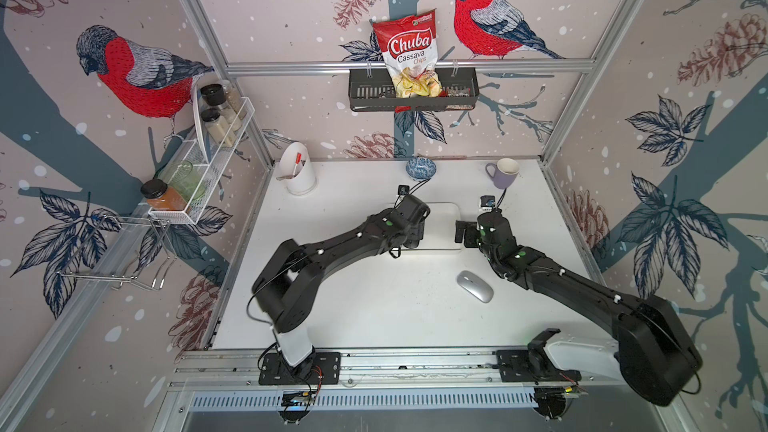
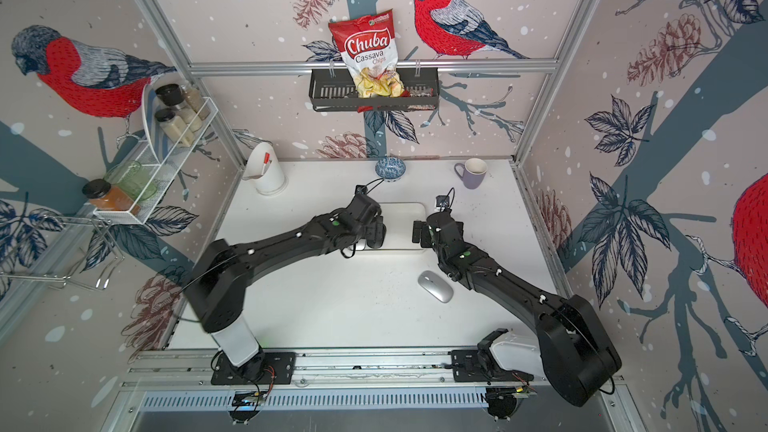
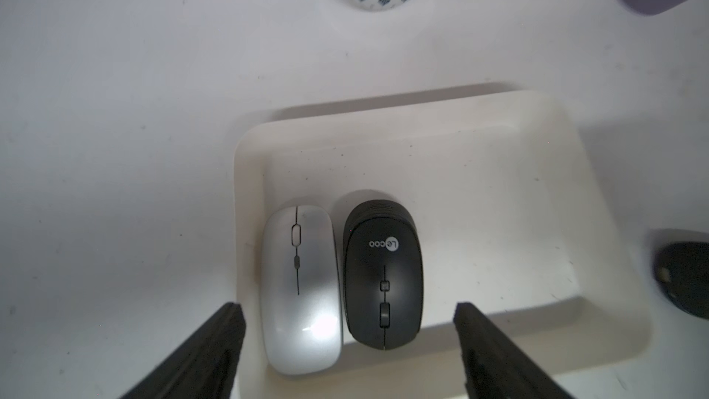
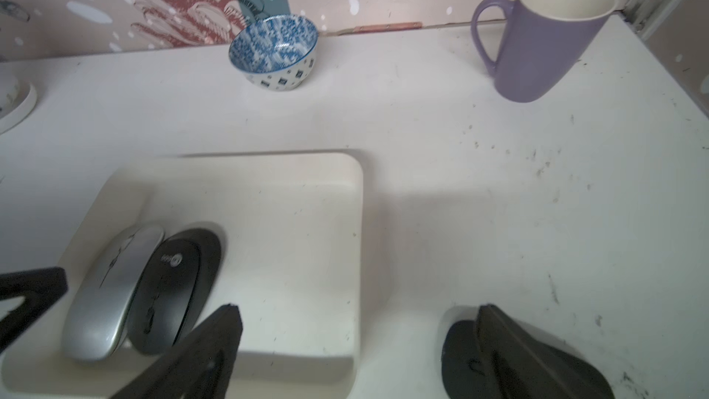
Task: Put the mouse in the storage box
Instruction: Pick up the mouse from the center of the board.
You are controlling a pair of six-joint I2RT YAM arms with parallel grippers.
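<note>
Left gripper (image 3: pixel 349 343) was released, spread above the silver mouse (image 3: pixel 301 289) and black Lecoo mouse (image 3: pixel 383 274) lying side by side in the storage box (image 3: pixel 498 193). Right gripper (image 4: pixel 356 343) gaped, empty, over another black mouse (image 4: pixel 458 355) just right of the box. Risk: a descending finger could nudge that mouse away or catch the rim.

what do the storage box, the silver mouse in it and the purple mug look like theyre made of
Storage box: probably plastic, off-white and matte; its rounded corners and low rim look moulded.
Silver mouse: likely plastic with a glossy metallic silver finish; a bright glare spot sits on its shell.
Purple mug: seemingly ceramic, matte purple outside with a smooth cream inside and a thick rim.
</note>
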